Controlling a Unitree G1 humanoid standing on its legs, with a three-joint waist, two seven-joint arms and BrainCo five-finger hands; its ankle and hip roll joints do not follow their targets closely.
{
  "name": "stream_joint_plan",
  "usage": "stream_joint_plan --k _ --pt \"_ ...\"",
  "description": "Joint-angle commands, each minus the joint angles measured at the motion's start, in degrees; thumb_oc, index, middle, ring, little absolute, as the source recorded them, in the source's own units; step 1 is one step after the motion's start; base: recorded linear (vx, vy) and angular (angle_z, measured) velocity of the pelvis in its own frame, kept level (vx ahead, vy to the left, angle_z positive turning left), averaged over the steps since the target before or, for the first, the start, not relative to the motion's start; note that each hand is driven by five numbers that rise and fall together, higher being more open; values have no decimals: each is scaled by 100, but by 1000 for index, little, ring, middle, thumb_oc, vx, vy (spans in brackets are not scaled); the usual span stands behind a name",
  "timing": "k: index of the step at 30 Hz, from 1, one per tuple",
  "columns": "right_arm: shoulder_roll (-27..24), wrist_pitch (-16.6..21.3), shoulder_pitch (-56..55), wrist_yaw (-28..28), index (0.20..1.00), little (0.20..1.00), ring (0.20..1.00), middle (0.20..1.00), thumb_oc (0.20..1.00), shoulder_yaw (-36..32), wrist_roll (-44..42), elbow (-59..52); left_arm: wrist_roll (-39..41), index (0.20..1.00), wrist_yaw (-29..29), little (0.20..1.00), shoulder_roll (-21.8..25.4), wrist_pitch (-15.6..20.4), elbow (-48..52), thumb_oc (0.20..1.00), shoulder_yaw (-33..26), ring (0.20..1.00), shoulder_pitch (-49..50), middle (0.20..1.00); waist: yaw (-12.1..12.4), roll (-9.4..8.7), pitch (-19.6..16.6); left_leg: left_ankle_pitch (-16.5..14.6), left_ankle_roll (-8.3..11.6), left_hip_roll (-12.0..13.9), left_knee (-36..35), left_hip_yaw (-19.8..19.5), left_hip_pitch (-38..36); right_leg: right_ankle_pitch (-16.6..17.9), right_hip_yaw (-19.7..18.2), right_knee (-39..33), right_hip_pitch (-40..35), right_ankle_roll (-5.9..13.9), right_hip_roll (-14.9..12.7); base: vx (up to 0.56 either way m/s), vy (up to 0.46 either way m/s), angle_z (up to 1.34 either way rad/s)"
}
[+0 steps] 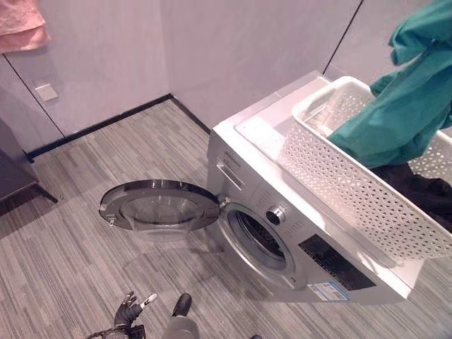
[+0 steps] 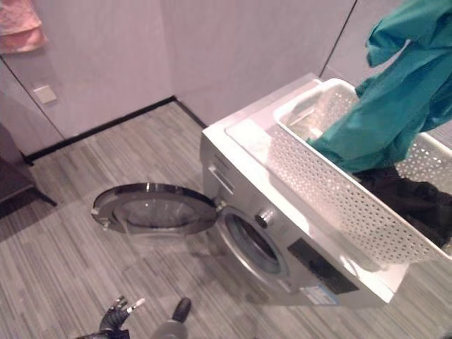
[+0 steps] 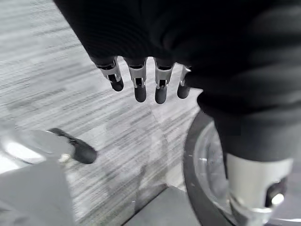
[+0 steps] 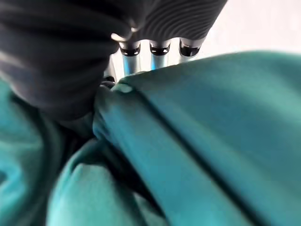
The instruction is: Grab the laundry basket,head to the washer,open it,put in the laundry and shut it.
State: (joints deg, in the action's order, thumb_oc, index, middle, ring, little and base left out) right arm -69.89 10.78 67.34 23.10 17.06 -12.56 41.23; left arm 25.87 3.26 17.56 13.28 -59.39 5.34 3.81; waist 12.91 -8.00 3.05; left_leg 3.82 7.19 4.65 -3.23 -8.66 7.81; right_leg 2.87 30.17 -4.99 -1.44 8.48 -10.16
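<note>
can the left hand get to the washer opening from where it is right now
Probably yes. The left hand hangs low with relaxed fingers holding nothing, the washer door is swung wide open, and nothing shows between the hand and the drum opening.

No print can be read on the washer [image 1: 282,233] or its front sticker [image 1: 326,291].

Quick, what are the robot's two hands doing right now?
Left hand: open, fingers straight, holding nothing, low over the floor.
Right hand: shut on the green garment, lifting it above the laundry basket.
</note>
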Motion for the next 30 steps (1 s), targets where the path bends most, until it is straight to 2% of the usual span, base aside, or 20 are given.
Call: stream_joint_plan --k 1,5,6,14,15,24,25,30 --pt "-389 -88 1364 586 200 200 200 200 200 789 362 285 -157 1000 124 1000 263 77 -248 1000 71 1000 -53 1000 58 -429 -249 -268 -156 98 -177 100 -24 -71 -231 -1 -305 350 -404 1 10 -4" --pt "-536 -346 2854 691 200 200 200 200 200 2088 607 1097 -169 1000 186 1000 382 69 -379 1000 33 1000 -67 1000 25 -496 -321 -279 -168 118 -177 153 -93 -45 -299 -1 -313 351 -400 -2 4 -12" --pt "-536 -361 3343 683 200 200 200 200 200 2517 571 1317 -166 1000 204 1000 360 76 -408 1000 8 1000 -73 1000 12 -466 -335 -282 -168 120 -177 165 -99 -43 -305 -1 -309 353 -398 1 -3 -15" --pt "-801 -524 5011 782 200 200 200 200 200 4046 684 1675 -165 1000 232 1000 389 41 -532 1000 -145 1000 13 1000 -176 -453 -471 -320 -171 157 -177 235 -203 -48 -410 -1 -325 342 -357 1 -2 -7" --pt "-892 -577 5435 832 200 200 200 200 200 4512 798 1784 -181 1000 222 1000 392 37 -591 1000 -198 1000 46 1000 -235 -447 -494 -333 -177 167 -177 267 -245 -43 -444 -1 -325 341 -354 1 -3 -13" --pt "-1142 -402 6351 1021 200 200 200 200 200 5056 252 1788 -109 1000 225 1000 319 36 -692 1000 -275 1000 89 1000 -428 -336 -593 -340 -190 162 -177 352 -279 -37 -532 -1 -284 342 -368 4 1 -10" --pt "-1332 -400 6456 1075 200 200 200 200 200 5200 344 1589 -86 1000 201 1000 292 39 -701 1000 -308 1000 104 1000 -492 -299 -610 -353 -189 173 -177 385 -304 -35 -564 -1 -276 344 -367 9 6 -4" --pt "-1681 -217 6273 1234 200 200 200 200 200 4967 305 1019 -152 1000 176 1000 184 56 -745 1000 -272 1000 91 1000 -618 -169 -615 -374 -202 153 -177 453 -336 -17 -641 -1 -239 349 -397 6 12 -15"
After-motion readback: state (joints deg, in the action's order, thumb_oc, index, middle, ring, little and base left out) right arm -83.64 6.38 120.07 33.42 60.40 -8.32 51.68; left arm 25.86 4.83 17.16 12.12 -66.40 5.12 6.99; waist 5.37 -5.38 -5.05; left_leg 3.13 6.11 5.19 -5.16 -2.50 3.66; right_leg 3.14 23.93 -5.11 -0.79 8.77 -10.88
